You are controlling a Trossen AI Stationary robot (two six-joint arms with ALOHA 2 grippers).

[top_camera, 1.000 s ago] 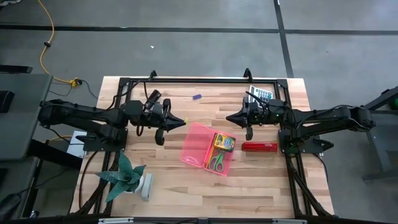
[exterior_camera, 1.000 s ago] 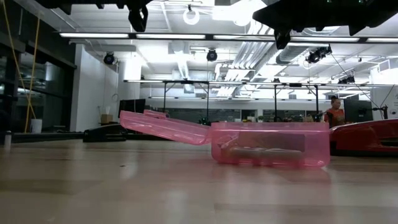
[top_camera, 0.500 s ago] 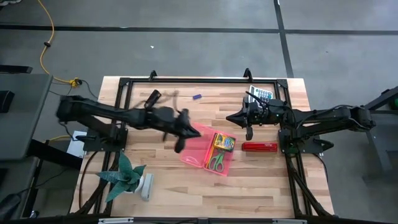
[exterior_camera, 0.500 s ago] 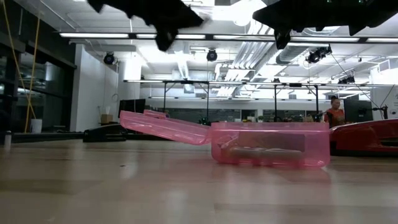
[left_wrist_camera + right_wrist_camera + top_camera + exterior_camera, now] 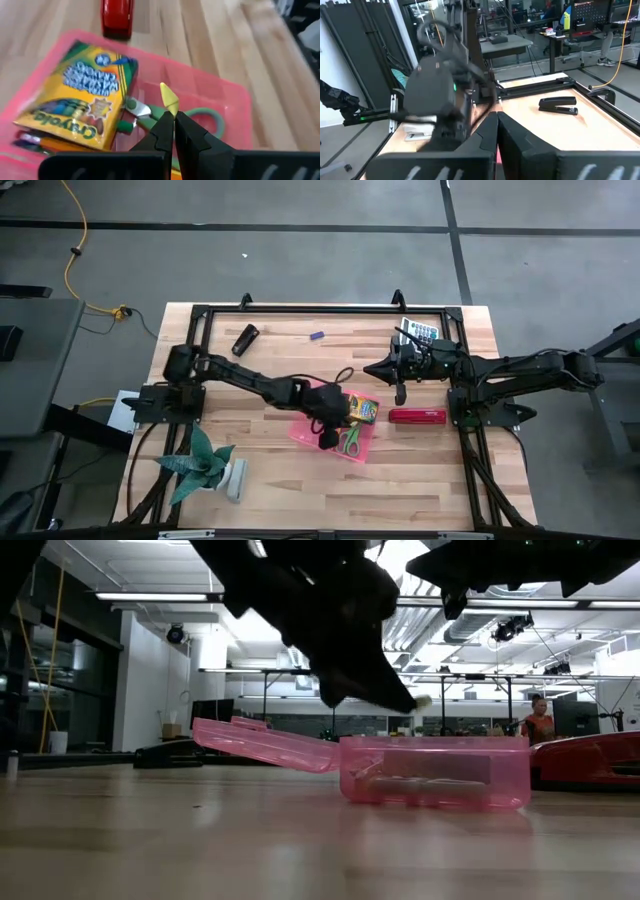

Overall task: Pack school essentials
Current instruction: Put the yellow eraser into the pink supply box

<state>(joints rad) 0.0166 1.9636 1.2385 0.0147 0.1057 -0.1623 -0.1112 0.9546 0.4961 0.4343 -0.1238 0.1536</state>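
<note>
An open pink case (image 5: 345,450) lies mid-table with its lid (image 5: 265,743) flat toward the table's left. Inside it are the yellow-green crayon box (image 5: 82,95) and the green-handled scissors (image 5: 207,117), both school essentials. My left gripper (image 5: 173,116) hangs slanted just above the case's tray, over the scissors, shut on a small yellow piece (image 5: 169,96). My right gripper (image 5: 368,367) waits shut and level above the table's far right part, holding nothing. My left gripper pinches the small yellow piece by its rear end (image 5: 171,109) between the two fingertips, and the rest sticks out past them. The fingers slant down from the table's left. The piece (image 5: 422,701) is clear of the case, a little above its rim.
A red stapler (image 5: 417,416) lies right of the case. A calculator (image 5: 420,333) sits at the far right, and a black stapler (image 5: 245,338) and a small blue item (image 5: 316,336) lie along the far side. A green toy plant (image 5: 205,465) stands near left.
My left gripper has swung from the far left of the table toward its right and near side, sinking and tipping its fingers downward until they hang over the pink case. It has stayed shut on the yellow piece throughout.
</note>
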